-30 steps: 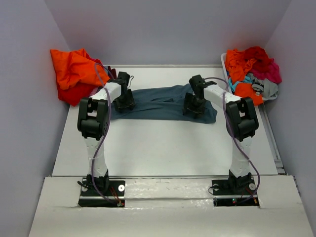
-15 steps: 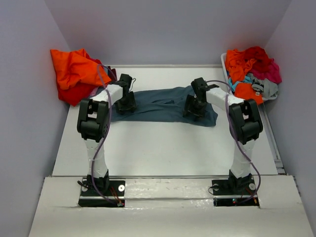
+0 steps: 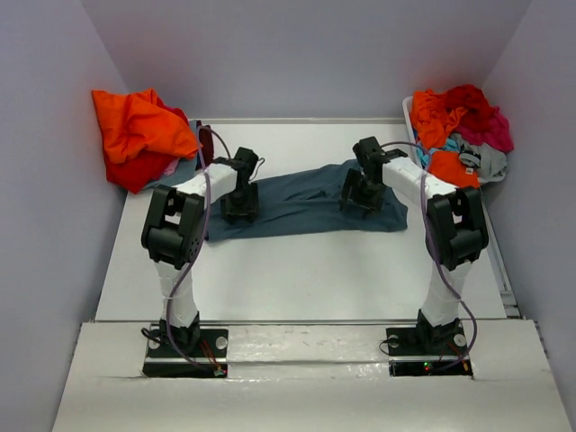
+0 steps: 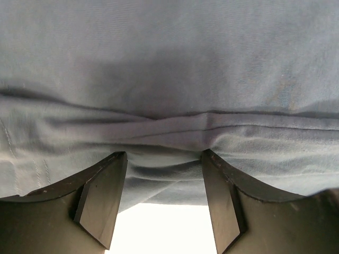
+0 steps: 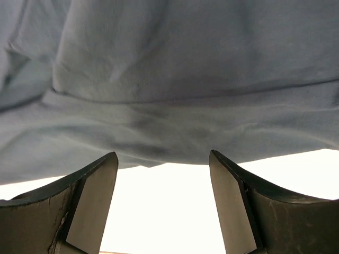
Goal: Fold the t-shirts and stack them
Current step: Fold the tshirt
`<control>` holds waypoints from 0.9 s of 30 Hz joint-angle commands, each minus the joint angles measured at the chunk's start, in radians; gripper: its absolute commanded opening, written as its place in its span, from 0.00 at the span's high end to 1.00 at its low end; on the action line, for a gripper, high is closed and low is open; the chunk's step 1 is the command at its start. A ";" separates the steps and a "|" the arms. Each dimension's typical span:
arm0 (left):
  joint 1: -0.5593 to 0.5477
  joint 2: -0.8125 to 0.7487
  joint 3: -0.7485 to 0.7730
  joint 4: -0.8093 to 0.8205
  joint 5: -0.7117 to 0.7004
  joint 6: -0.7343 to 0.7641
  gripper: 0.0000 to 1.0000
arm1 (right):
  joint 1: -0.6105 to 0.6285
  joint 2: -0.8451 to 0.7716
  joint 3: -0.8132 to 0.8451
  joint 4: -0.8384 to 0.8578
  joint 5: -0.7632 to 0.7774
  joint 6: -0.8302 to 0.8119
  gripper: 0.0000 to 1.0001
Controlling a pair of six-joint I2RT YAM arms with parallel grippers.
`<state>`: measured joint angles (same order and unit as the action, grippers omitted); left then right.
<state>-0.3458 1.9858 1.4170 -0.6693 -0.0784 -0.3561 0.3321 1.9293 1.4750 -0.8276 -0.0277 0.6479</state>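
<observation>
A dark slate-blue t-shirt (image 3: 297, 202) lies stretched left to right across the far middle of the table. My left gripper (image 3: 241, 205) is down on its left part, and my right gripper (image 3: 360, 193) is on its right part. In the left wrist view my left gripper (image 4: 164, 157) is open, with a bunched fold of the shirt (image 4: 169, 95) between its fingertips, not pinched. In the right wrist view my right gripper (image 5: 163, 159) is open over the shirt's (image 5: 175, 79) near edge, with bare table between its fingers.
A heap of orange and red shirts (image 3: 135, 135) lies at the far left corner. A white bin (image 3: 409, 112) at the far right holds orange, red, magenta, teal and grey shirts (image 3: 461, 126). White table (image 3: 297, 270) lies between the shirt and the arm bases.
My left gripper has moved right and nearer along the shirt. My right gripper has shifted slightly right. The shirt now lies a little further right, its left end nearer to me.
</observation>
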 commanded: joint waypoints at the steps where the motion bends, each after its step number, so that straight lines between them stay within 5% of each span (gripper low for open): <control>1: -0.007 -0.074 -0.090 -0.089 -0.024 0.029 0.30 | -0.031 -0.017 0.062 -0.042 0.051 0.001 0.25; 17: -0.025 -0.340 -0.371 -0.087 0.057 -0.004 0.30 | -0.031 0.160 0.375 -0.134 -0.001 -0.031 0.25; 27: -0.035 -0.325 -0.308 -0.096 0.054 -0.003 0.31 | -0.031 -0.018 0.242 -0.133 0.063 -0.002 0.25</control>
<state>-0.3698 1.6714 1.0569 -0.7330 -0.0322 -0.3573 0.3008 2.0598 1.7695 -0.9382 -0.0086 0.6327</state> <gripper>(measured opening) 0.698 0.751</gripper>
